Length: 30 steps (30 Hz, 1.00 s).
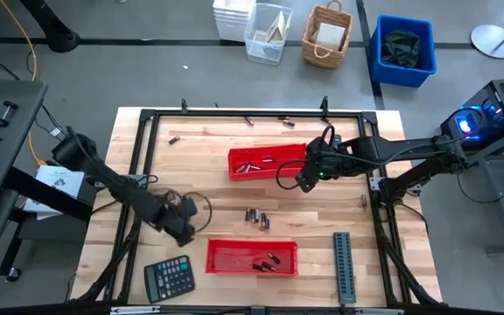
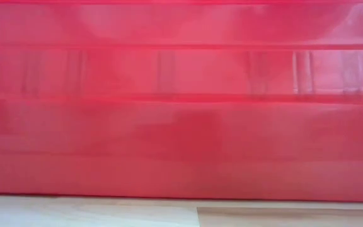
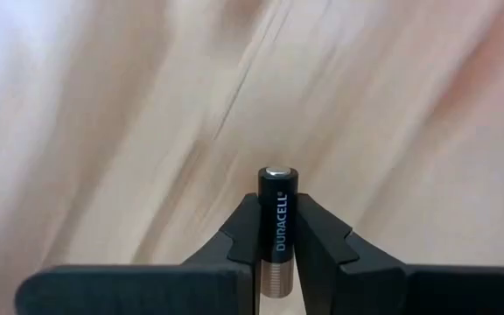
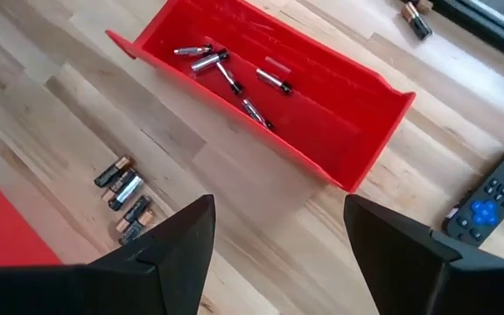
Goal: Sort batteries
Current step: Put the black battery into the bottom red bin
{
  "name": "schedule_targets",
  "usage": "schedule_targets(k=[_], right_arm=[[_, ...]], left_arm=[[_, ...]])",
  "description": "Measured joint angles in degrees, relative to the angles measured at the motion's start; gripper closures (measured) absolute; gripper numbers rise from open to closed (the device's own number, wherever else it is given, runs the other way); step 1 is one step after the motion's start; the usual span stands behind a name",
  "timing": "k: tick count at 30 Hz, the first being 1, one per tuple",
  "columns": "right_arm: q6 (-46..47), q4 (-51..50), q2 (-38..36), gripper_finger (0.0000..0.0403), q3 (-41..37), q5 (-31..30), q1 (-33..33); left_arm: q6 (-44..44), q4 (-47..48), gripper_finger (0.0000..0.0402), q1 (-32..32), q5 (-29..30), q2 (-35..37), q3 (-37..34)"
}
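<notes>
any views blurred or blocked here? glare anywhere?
Low view: blocked, a red tray wall fills it, with pale reflections. Left wrist view: the table is streaked with motion blur; the Duracell battery in the left claw is sharp. Right wrist view: sharp; the right claw is open. High view: evenly lit.

overhead table view, low view against red tray (image 2: 181,126)

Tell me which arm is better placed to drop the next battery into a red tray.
Probably the left: its hand is already shut on a battery, beside the near red tray. The right hand is open and empty above the far tray.
</notes>
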<state>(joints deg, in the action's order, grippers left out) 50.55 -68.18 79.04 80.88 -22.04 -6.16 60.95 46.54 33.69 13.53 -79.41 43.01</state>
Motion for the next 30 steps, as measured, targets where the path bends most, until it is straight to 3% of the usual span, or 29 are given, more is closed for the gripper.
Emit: schedule_targets(k=[4, 8, 12, 16, 24, 30], right_arm=[[-2.6, -0.3, -0.8, 0.0153, 0.0, -1.4, -0.4], [-3.2, -1.1, -2.2, 0.0153, 0.0, -3.9, -1.0], [-3.6, -1.8, -3.9, 0.0153, 0.0, -5.0, -1.0], [-3.9, -2.6, -4.9, 0.0153, 0.0, -6.1, -1.0], [-5.1, -3.4, -5.0, 0.0153, 0.0, -6.9, -1.0], [-6.3, -4.2, -5.0, 0.0153, 0.0, -7.0, -1.0]], left_arm=[[-4.6, 5.5, 0.0370, -4.0, 5.1, 6.4, 6.2], [-16.8, -1.8, 0.0370, -9.1, 8.0, 9.0, 12.5], [-28.9, -13.8, 0.0370, -13.0, 2.8, 6.3, 16.2], [-35.4, -20.5, 0.0370, -14.3, -2.6, 1.3, 20.6], [-38.6, -20.7, 0.0370, -14.5, -10.4, -7.5, 29.6], [-37.6, -19.4, 0.0370, -13.1, -11.6, -8.3, 31.3]])
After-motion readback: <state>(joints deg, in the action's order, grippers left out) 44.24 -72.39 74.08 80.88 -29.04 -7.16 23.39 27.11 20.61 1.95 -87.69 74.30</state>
